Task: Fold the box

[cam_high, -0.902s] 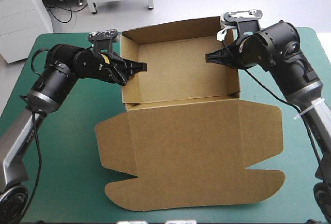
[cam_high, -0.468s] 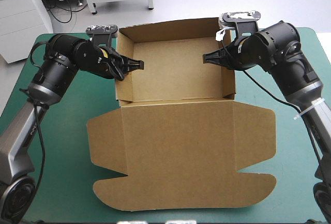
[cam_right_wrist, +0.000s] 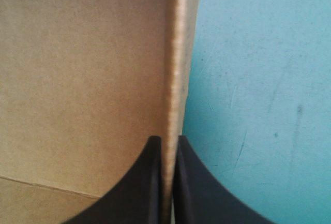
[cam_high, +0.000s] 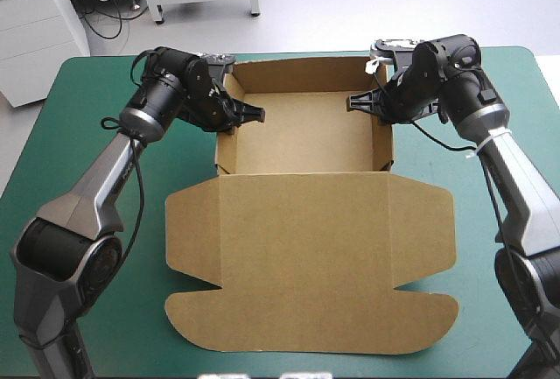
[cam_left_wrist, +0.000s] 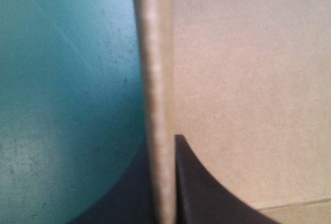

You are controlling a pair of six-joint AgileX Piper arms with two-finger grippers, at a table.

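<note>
**Both grippers clamped on the tray's side walls**

The left gripper [cam_left_wrist: 163, 149] is pinched onto the left side wall of the box [cam_high: 306, 248]. The board's top edge runs straight ahead between its black fingers [cam_left_wrist: 207, 193], one inside the tray and the other outside, over the teal-green cover [cam_high: 87, 116]. The right gripper [cam_right_wrist: 169, 140] grips the opposite wall the same way (brown board on its inner side, cover on its outer). Seen from the high view, the two arms reach in from either side and hold the walls near their middles.

The box is held in the air as an open tray with all four walls raised, over the far half of the table. Its lid hangs toward the near edge, with the side flaps and the rounded front flap spread above the cover.
</note>
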